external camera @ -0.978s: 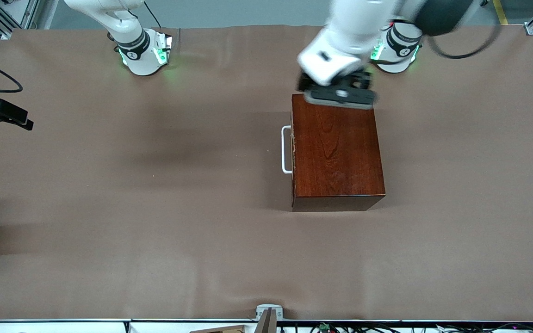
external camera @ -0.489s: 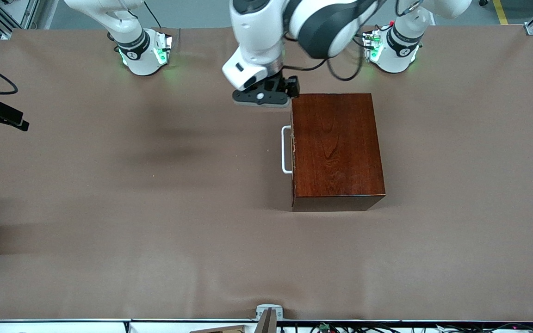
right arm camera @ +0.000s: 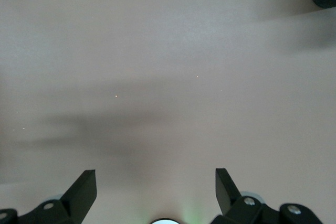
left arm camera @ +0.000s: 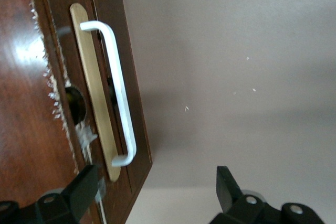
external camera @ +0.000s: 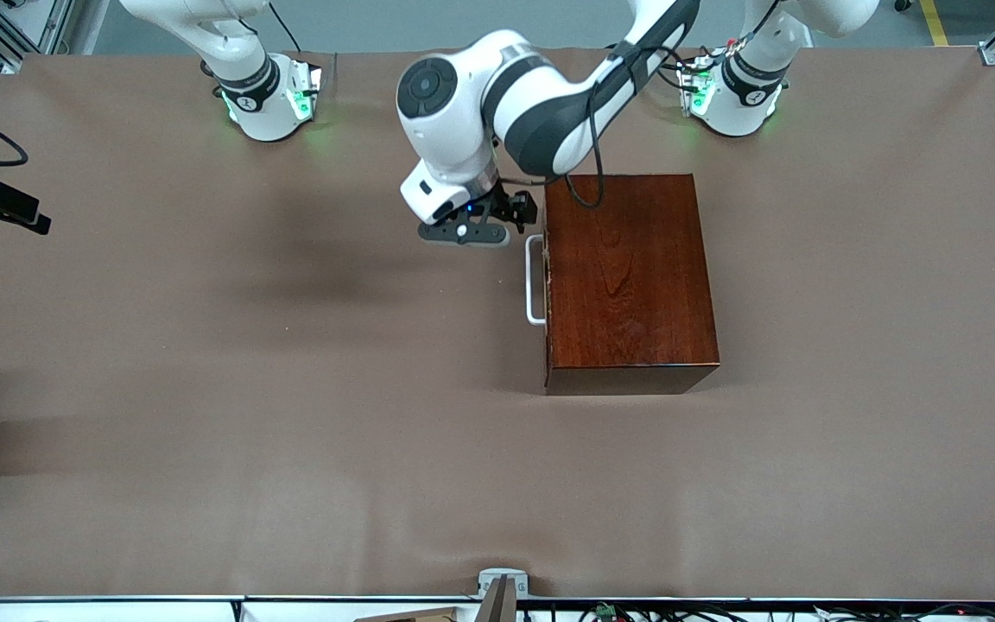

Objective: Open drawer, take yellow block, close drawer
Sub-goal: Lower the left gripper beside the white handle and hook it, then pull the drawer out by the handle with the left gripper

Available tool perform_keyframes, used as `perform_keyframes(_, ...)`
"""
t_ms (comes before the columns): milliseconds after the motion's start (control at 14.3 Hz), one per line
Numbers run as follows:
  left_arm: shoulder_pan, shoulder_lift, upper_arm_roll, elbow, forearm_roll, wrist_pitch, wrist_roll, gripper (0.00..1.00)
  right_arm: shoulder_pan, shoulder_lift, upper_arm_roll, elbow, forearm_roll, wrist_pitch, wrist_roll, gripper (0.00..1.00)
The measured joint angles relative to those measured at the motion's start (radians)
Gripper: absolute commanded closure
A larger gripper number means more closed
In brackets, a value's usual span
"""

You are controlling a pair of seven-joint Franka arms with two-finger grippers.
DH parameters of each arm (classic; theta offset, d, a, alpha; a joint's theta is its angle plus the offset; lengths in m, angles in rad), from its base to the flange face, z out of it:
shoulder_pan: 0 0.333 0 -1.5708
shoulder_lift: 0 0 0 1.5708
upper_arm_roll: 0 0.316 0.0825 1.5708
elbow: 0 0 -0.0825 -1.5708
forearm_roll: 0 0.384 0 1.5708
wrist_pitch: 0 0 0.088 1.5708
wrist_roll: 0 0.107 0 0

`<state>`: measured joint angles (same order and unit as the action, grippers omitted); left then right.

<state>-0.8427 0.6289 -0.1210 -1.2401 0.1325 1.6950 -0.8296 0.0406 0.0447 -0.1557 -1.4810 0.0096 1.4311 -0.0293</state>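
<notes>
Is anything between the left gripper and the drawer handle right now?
Nothing visible. The left gripper, open, hangs over bare table beside the white handle of the shut drawer; only open space separates them.

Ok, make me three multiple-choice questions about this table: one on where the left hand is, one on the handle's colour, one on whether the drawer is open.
1. Where is the left hand?
A. Beside the handle's end nearest the bases
B. Over the box top
C. At the table's camera edge

2. What colour is the handle?
A. Black
B. White
C. Yellow

3. What state is the drawer in?
A. Pulled fully out
B. Removed
C. Shut

Answers: 1 A, the front view shows it just off the wooden box, next to that end. 2 B, a white bar in both views. 3 C, its front sits flush with the box.
</notes>
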Motion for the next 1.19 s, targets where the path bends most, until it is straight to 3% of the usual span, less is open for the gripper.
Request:
perform_keyframes(280,0.001,0.048,0.005,0.002,0.062,0.014,0.0,0.0,-0.049,0.0,-0.002,0.0,-0.002,0.0,0.002,0.0)
perform_keyframes(1188,0.0,0.118,0.038,0.002,0.07,0.094,-0.04,0.0,-0.051,0.041,0.014,0.0,0.017,0.036,0.002,0.0)
